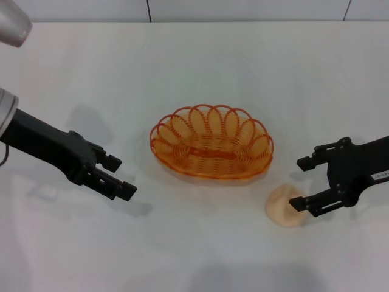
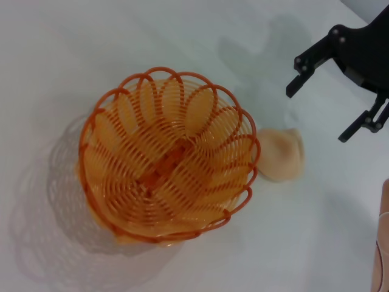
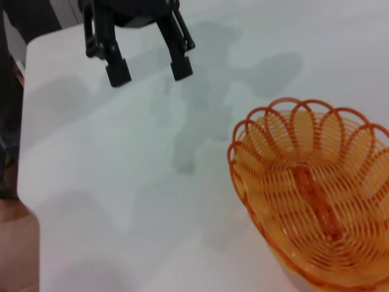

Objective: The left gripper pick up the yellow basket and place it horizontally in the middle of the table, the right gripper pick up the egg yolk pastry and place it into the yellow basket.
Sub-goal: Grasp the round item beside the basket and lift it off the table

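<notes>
While its black fingers gape wide, the right gripper (image 1: 300, 183) hovers beside the smooth, domed egg yolk pastry (image 1: 284, 206), just right of the yellow basket (image 1: 211, 142). That looped, scalloped oval sits mid-table (image 1: 194, 55). Left of it, the left gripper (image 1: 118, 176) hangs spread, empty.

**Bench and what sat on it**

From my station I saw a plain white bench (image 1: 200, 67) filling the head view. The yellow basket (image 1: 211, 142) lay on it near the middle, long side across, open side up and empty. The egg yolk pastry (image 1: 283, 207) rested on the bench just beside the basket's right end, toward me, apart from it.
</notes>
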Controlling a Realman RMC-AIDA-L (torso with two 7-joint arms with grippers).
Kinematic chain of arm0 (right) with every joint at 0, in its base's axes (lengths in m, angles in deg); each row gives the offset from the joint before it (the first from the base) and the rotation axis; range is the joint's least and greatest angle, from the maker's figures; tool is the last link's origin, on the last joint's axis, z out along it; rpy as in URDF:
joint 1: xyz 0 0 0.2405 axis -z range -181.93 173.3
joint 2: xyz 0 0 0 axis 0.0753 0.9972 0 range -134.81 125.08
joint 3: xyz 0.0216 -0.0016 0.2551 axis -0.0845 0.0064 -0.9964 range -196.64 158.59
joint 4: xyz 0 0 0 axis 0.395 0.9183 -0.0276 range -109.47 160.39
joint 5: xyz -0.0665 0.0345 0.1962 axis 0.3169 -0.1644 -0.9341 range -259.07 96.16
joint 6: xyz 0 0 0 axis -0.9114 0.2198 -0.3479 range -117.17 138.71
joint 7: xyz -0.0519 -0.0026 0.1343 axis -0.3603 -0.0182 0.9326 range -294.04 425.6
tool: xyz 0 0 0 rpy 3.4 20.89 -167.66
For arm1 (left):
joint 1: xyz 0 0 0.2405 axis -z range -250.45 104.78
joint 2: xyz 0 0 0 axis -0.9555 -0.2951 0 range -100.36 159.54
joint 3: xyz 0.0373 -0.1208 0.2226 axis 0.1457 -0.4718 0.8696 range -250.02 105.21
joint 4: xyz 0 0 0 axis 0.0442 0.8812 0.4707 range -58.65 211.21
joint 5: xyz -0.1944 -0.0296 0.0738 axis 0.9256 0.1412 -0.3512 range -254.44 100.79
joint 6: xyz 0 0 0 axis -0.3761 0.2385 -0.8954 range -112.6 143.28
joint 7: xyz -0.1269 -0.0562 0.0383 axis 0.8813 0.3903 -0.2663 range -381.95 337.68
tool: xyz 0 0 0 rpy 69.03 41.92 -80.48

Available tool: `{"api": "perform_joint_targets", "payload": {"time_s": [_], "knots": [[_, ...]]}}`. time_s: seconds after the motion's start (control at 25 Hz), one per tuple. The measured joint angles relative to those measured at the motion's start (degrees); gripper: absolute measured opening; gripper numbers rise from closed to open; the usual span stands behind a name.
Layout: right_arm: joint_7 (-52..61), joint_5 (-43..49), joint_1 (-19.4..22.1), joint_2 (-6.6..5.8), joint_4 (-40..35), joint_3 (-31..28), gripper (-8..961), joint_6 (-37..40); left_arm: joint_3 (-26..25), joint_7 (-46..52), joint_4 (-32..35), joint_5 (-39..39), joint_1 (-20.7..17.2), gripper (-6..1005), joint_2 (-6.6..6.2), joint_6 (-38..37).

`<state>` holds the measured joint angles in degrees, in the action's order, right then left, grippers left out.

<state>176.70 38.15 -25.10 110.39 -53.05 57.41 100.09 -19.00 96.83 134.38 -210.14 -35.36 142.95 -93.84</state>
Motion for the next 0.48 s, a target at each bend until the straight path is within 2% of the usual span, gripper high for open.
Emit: {"api": "perform_joint_targets", "payload": {"time_s": [0.48], "knots": [[-0.12, 0.85, -0.12, 0.05, 2.16, 3.91, 757, -5.33, 0.01, -0.55, 0.0, 0.27, -0.32, 889, 0.29, 0.24]]}}
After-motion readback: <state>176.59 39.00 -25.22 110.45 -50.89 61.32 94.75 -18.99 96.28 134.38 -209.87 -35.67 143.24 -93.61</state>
